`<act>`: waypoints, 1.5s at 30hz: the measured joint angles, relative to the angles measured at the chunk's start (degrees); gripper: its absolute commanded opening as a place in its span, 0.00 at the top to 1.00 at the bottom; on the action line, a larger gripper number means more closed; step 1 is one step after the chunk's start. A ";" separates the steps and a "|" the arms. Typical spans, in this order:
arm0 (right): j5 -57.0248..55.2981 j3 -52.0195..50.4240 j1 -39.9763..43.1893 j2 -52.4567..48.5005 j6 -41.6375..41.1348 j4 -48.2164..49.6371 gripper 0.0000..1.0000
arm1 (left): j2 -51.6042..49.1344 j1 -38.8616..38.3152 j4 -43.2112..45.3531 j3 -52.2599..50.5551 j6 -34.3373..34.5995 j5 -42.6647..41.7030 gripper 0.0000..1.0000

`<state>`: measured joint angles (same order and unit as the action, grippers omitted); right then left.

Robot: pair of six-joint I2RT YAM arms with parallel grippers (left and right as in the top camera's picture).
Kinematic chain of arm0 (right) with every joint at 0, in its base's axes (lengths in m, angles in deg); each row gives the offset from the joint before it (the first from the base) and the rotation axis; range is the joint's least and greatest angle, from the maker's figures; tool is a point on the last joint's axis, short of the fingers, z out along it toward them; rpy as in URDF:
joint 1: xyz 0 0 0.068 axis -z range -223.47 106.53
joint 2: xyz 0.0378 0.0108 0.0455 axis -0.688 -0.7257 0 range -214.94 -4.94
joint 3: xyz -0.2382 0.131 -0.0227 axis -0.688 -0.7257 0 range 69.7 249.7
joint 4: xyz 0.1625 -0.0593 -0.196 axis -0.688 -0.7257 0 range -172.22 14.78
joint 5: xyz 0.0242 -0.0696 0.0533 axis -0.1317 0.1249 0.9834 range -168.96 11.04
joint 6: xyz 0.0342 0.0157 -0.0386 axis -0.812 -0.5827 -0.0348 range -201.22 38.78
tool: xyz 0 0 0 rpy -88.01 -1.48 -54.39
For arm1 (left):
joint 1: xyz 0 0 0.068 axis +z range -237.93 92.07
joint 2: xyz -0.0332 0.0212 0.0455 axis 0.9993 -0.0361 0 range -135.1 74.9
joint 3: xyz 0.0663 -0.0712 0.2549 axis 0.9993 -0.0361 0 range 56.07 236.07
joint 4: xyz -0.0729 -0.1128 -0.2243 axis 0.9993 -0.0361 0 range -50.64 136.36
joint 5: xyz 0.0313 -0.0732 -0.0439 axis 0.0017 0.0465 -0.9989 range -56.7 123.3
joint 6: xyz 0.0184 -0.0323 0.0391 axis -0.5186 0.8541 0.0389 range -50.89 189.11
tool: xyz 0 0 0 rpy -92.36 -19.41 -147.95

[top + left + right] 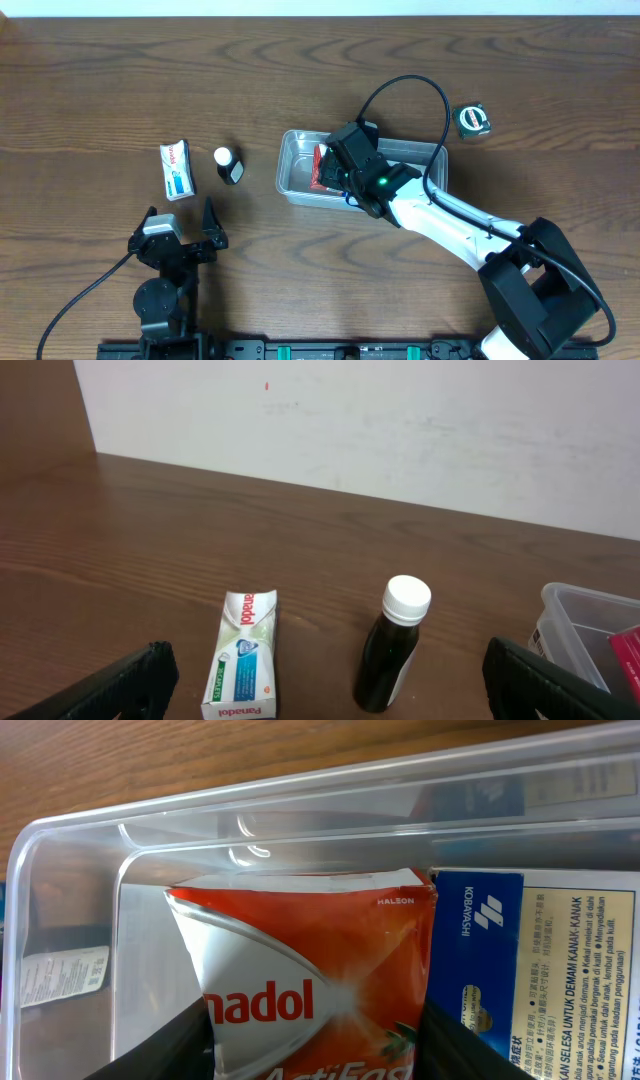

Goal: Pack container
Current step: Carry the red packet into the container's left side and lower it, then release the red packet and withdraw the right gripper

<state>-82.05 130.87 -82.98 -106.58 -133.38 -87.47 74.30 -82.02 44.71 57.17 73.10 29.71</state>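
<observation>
The clear plastic container (292,170) sits mid-table; it also shows in the right wrist view (70,850) and at the right edge of the left wrist view (585,620). My right gripper (345,172) is inside it, opening around a red and white Panadol box (310,970), which also shows from overhead (322,167). A blue box (520,960) lies beside it in the container. My left gripper (180,232) is open and empty near the front edge. A white and green Panadol box (177,169) (240,655) and a dark bottle with a white cap (229,165) (392,650) lie ahead of it.
A small green and black square box (471,121) lies on the table to the right of the container. The right arm's black cable (400,85) loops above the container. A white wall (400,430) borders the table's far side.
</observation>
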 measured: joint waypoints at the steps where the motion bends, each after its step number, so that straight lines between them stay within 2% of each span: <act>1: -0.02 0.00 0.00 0.00 0.00 0.00 0.45 | 0.00 0.00 0.00 0.00 0.00 0.00 0.02; 18: -0.17 0.00 0.00 0.00 -0.04 0.02 0.37 | 0.00 0.00 0.00 0.00 0.00 0.00 0.02; 30: -0.17 0.00 0.00 0.00 0.04 0.39 0.38 | 0.00 0.00 0.00 0.00 0.00 0.00 0.02; 35: 0.68 0.02 0.00 0.42 3.19 1.44 0.36 | 0.00 0.00 0.00 0.00 0.00 0.00 0.02; 40: 1.11 0.63 0.00 6.21 9.18 -2.56 0.25 | 0.00 0.00 0.00 0.00 0.00 0.00 0.02; 45: -1.60 4.39 2.08 17.18 15.32 -12.28 0.28 | 0.02 0.00 0.00 0.00 0.00 0.00 0.02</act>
<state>-83.64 135.26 -80.90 -89.41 -118.06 -99.75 74.32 -82.02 44.71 57.17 73.10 29.71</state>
